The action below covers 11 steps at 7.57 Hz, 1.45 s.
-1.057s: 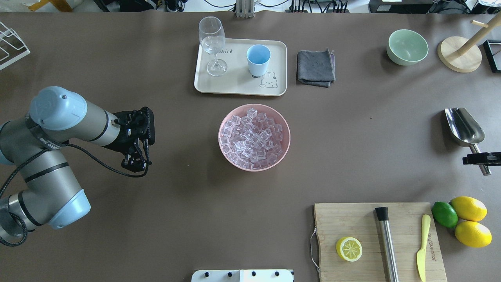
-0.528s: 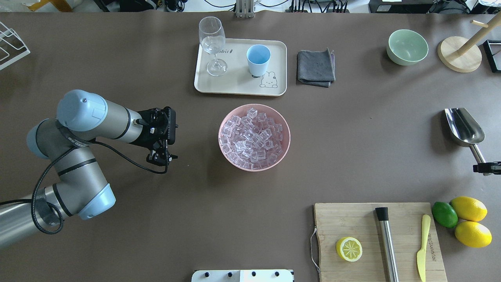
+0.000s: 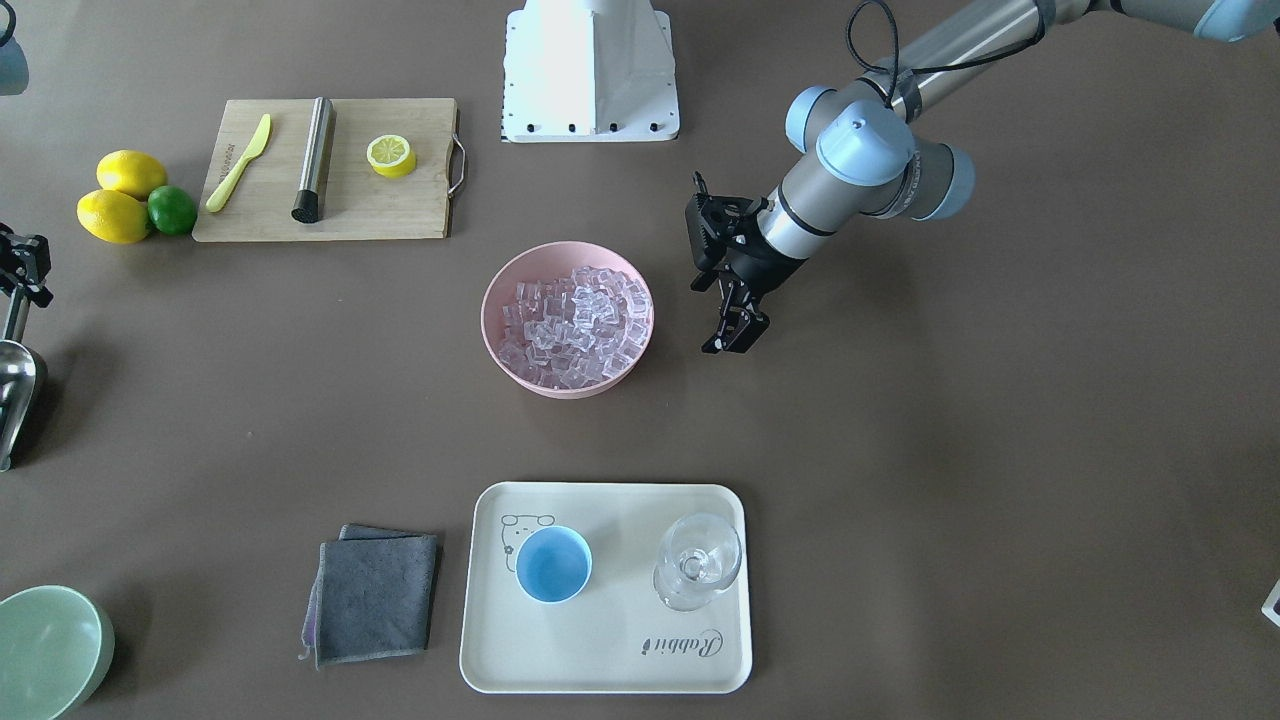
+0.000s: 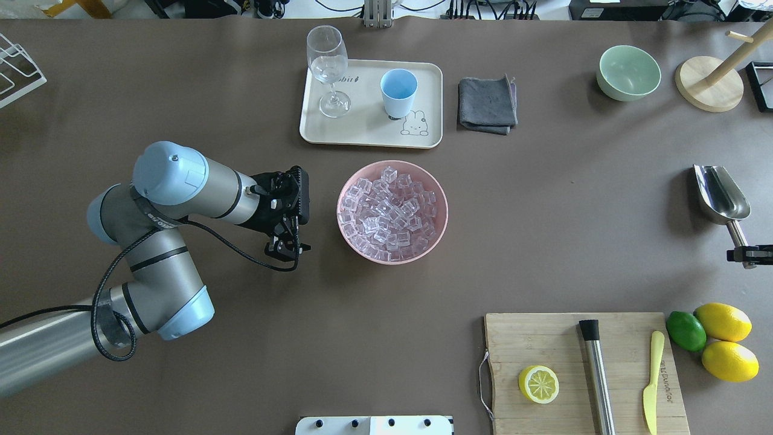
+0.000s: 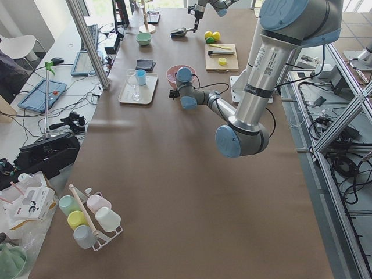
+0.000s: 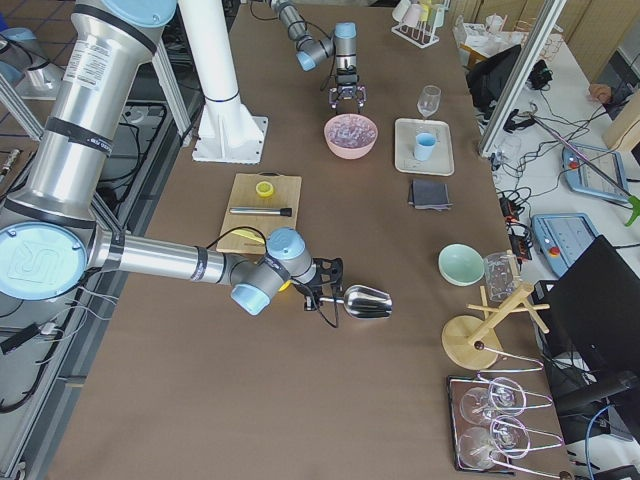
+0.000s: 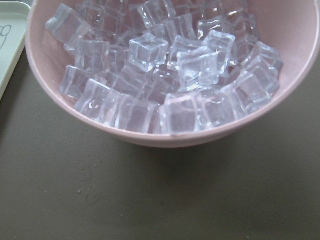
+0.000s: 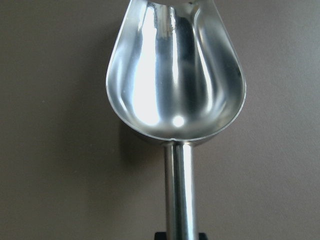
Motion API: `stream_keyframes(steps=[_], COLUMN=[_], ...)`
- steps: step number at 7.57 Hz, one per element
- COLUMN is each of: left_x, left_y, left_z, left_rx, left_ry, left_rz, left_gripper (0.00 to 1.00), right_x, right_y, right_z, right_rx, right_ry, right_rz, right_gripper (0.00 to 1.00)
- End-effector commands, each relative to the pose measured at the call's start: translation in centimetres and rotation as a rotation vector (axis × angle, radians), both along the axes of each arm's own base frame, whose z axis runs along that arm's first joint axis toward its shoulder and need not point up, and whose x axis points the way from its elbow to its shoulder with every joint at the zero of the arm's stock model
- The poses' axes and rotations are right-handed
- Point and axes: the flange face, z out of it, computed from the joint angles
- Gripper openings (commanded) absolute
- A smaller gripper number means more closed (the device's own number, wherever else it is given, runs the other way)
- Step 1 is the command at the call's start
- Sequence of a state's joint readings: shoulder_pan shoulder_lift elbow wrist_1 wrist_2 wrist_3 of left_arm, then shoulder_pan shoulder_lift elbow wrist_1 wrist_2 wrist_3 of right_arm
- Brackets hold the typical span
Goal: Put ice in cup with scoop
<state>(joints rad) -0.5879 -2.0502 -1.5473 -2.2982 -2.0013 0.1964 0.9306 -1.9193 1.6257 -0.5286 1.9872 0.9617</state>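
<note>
Bare worktop (image 4: 543,241) spans from the scoop (image 4: 721,194) to the pink bowl (image 4: 444,208) — the left gripper (image 4: 288,248) hangs just beside the bowl's other side, the stemmed glass (image 4: 328,66) near the cup (image 4: 398,90).

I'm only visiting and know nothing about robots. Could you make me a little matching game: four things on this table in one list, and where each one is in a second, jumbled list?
Things:
1. ice
2. cup
3. scoop
4. lemon half

Places:
A. on the wooden cutting board
B. at the table's end, its handle in the right gripper
C. heaped in the pink bowl
D. on the cream tray, beside the wine glass

Pairs: 1-C, 2-D, 3-B, 4-A.
</note>
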Motion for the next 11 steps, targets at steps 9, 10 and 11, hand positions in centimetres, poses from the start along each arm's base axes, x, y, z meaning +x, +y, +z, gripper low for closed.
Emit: stream_keyframes(steps=[9, 10, 11], left_x=[4.5, 4.6, 4.6], left_y=[2.7, 2.6, 2.5], left_z=[-3.4, -3.7, -3.7], left_rx=[-0.014, -0.013, -0.011], left_ry=[0.039, 0.041, 0.040], left_rz=[0.043, 0.038, 0.031], left_gripper=[0.99, 0.99, 0.99], right_x=[1.2, 1.1, 0.4], right_y=[-4.5, -4.4, -5.5], right_z=[-20.3, -21.7, -24.2], right_rx=[0.280, 0.326, 0.384], right_ry=[0.051, 0.091, 0.113], right_rz=[-0.422, -0.519, -0.590], right_gripper=[0.00, 0.00, 0.00])
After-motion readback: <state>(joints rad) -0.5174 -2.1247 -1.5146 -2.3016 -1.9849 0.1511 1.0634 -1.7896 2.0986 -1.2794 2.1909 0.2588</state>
